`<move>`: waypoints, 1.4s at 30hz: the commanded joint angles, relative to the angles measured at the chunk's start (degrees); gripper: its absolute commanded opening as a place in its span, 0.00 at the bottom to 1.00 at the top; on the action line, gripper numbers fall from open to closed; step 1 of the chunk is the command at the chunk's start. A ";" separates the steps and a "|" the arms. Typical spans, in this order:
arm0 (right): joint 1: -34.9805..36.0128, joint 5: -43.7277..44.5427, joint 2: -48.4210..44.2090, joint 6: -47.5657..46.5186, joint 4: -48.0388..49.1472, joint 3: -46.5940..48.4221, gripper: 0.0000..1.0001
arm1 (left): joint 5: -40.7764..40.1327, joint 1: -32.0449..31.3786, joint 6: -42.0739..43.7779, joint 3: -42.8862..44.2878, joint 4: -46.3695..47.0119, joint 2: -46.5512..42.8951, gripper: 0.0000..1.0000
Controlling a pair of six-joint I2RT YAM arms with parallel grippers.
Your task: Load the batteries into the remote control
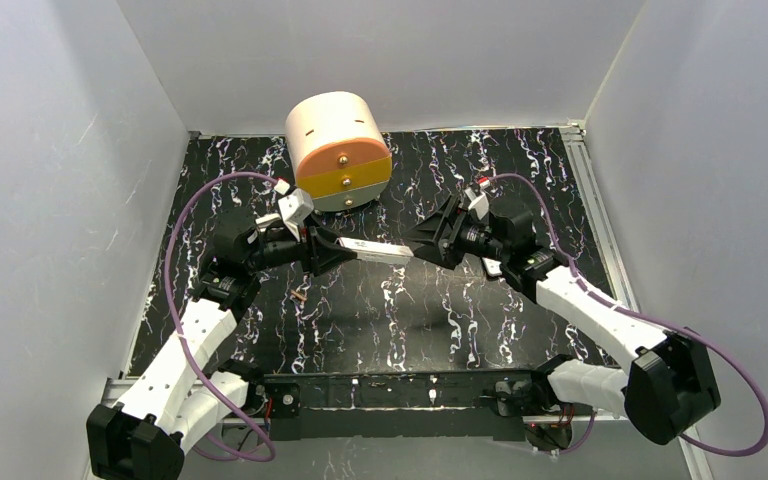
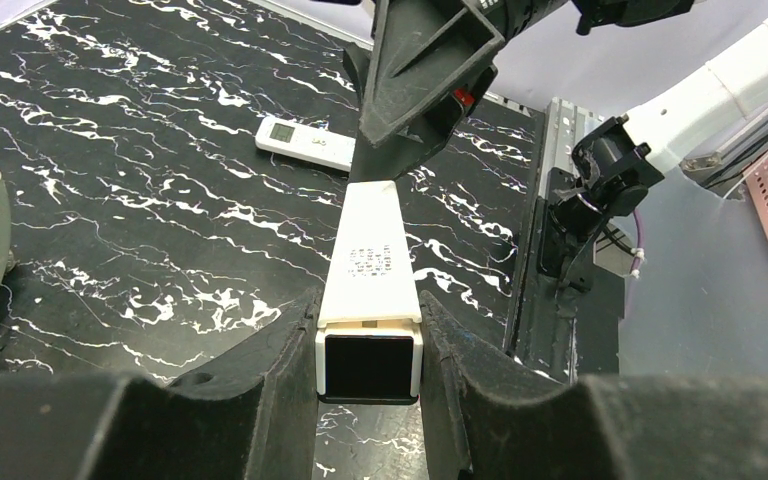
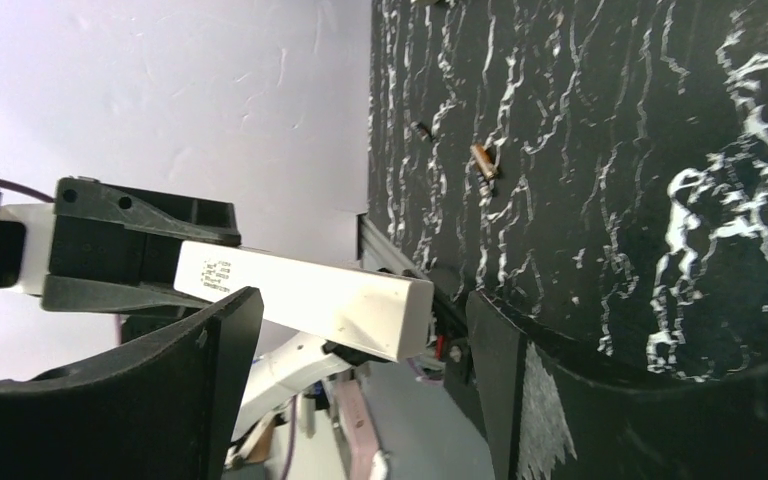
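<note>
While the left gripper (image 2: 368, 303) is closed firmly on the near end of a long white bar (image 2: 370, 250) and holds it in the air above the table (image 2: 110, 180), the right gripper (image 3: 365, 300) has its jaws spread wide around the far end of this bar. There is a clear gap on at least one side, so it grips nothing. The remote control (image 2: 305, 143) is in no hand. It lies flat on the table with screen and buttons upward, beyond the bar and a little to its left in the left wrist view. A coppery battery (image 3: 484, 162) also lies on the table, well apart from both grippers. A small dark piece (image 3: 420, 128) near it may be the second one, but I cannot tell for sure. I judge that the loading itself is not yet begun and the step in hand concerns only the bar. The next move, I think, calls for closing the right gripper on the far end of the bar, then turning the remote so that its back can be reached. After that the battery needs a very fine pinch, because it is tiny and lies flat
</note>
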 commanded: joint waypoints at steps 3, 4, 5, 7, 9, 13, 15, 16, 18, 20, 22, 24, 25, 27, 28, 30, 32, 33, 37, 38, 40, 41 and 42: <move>0.06 -6.82 1.01 9.08 12.63 -0.42 0.73 | 2.05 0.30 -0.22 1.16 0.03 -0.75 0.00; 0.05 -7.41 1.14 10.41 13.87 -0.55 0.69 | 1.95 0.26 -0.15 1.09 0.03 -0.71 0.00; 0.05 -7.77 1.31 11.25 14.29 -0.45 0.66 | 1.73 0.26 0.01 1.06 0.03 -0.74 0.00; 0.00 -8.30 1.24 12.28 15.01 -0.38 0.61 | 1.09 0.23 0.19 0.85 0.03 -0.98 0.00; 0.04 -8.34 0.91 13.21 15.24 -0.29 0.57 | 0.42 0.23 0.33 0.72 0.03 -1.23 0.00; -0.02 -6.99 -0.07 13.29 15.07 -0.64 0.51 | 0.80 0.22 0.13 0.29 0.03 -1.42 0.00; 0.02 -5.97 -0.41 14.04 15.78 -1.32 0.44 | 0.74 0.22 0.08 0.02 0.03 -1.59 0.00; -0.04 -5.30 -0.73 14.40 15.86 -1.80 0.42 | 0.59 0.22 0.10 -0.14 0.03 -1.79 0.00; -0.02 -3.90 -1.47 14.77 15.37 -2.58 0.39 | 0.08 0.27 0.56 -0.41 -0.45 -2.27 0.00; 0.00 -2.60 -2.31 15.67 15.43 -3.77 0.38 | -0.44 0.29 1.34 -0.37 -1.45 -2.55 0.00; 0.02 -1.54 -2.94 17.19 17.03 -5.26 0.37 | -0.78 0.24 2.11 -0.22 -2.34 -2.62 0.00; -0.05 -0.61 -3.64 19.21 20.00 -7.11 0.37 | -0.85 0.22 2.57 0.03 -3.05 -2.50 0.00; -0.06 -0.29 -3.97 19.98 21.18 -7.76 0.37 | -1.03 0.26 2.90 0.15 -3.50 -2.43 0.00; -0.03 0.13 -4.25 21.54 23.84 -8.70 0.38 | -1.26 0.22 3.52 0.33 -4.35 -2.33 0.00; -0.03 -0.03 -4.14 21.98 24.61 -8.87 0.38 | -1.35 0.24 3.70 0.35 -4.52 -2.38 0.00; -0.04 -0.34 -3.77 22.07 25.12 -9.05 0.38 | -1.07 0.26 3.65 0.56 -4.54 -1.98 0.00; -0.03 -0.56 -3.20 22.56 26.21 -9.63 0.38 | -0.74 0.22 3.49 0.78 -4.82 -1.44 0.00; 0.02 -0.61 -3.03 22.84 27.05 -9.96 0.38 | -0.49 0.22 3.40 0.87 -4.93 -1.19 0.00; 0.02 -0.61 -1.87 23.03 28.27 -10.08 0.38 | 1.51 0.23 3.40 0.97 -4.98 -1.17 0.00; 0.00 -0.47 -1.56 22.96 28.28 -9.98 0.37 | 2.01 0.27 3.49 0.97 -4.98 -1.26 0.00; -0.05 -0.12 -0.67 22.80 28.26 -9.63 0.37 | 2.61 0.23 3.51 0.97 -4.98 -1.39 0.00; -0.03 0.09 -0.25 22.47 28.09 -9.41 0.37 | 2.95 0.22 3.52 0.97 -4.98 -1.35 0.00; -0.06 0.26 0.25 22.26 27.90 -9.14 0.36 | 3.20 0.23 3.48 0.97 -4.98 -1.43 0.00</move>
